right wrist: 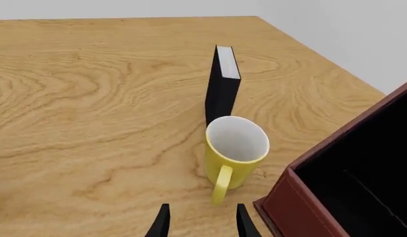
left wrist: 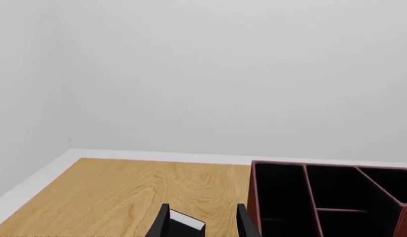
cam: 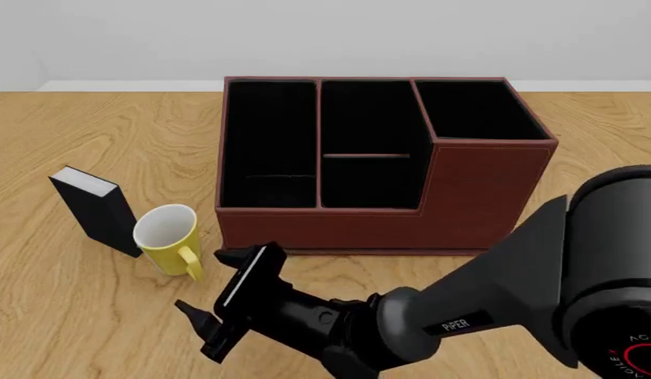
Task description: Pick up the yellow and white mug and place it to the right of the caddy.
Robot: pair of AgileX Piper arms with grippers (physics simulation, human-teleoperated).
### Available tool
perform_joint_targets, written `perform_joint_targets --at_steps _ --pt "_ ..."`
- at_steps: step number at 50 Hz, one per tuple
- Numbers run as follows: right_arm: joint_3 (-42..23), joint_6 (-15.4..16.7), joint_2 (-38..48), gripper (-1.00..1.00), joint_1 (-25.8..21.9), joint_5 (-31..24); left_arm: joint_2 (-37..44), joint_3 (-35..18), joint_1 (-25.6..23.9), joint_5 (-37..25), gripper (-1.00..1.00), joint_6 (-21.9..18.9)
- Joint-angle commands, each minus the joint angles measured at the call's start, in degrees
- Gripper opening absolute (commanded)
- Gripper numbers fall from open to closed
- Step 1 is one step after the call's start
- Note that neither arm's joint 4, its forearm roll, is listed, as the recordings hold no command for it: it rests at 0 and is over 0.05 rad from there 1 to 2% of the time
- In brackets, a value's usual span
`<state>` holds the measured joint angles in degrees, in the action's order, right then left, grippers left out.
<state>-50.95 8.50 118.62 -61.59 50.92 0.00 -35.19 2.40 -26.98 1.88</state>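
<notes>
A wooden table [cam: 83,316] runs back to a pale grey wall. The reddish-brown caddy [cam: 462,197] stands mid-table, its far right corner section taller. Left of its front wall sits the yellow and white mug [cam: 165,237], upright, handle toward the camera, just beside a small black box with a white edge [cam: 94,209] (upright, like a closed book). The right gripper [cam: 211,296] reaches in from the right, near the mug's handle, fingers parted and empty. The left gripper [left wrist: 202,224] shows only narrow-spaced fingertips, holding nothing visible.
</notes>
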Motion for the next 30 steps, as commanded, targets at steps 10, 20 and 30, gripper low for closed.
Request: perform_joint_targets --at_steps 10,20,30 --pt "-2.61 -0.19 1.63 1.0 0.41 -1.42 0.0 1.02 -0.15 0.29 1.0 -0.26" --pt "-4.05 -0.31 2.74 1.0 0.95 -2.15 0.0 1.62 -0.25 0.5 1.0 -0.57" --pt "-5.26 0.27 3.24 1.0 1.46 -2.45 0.0 2.06 -0.46 0.97 1.0 -0.63"
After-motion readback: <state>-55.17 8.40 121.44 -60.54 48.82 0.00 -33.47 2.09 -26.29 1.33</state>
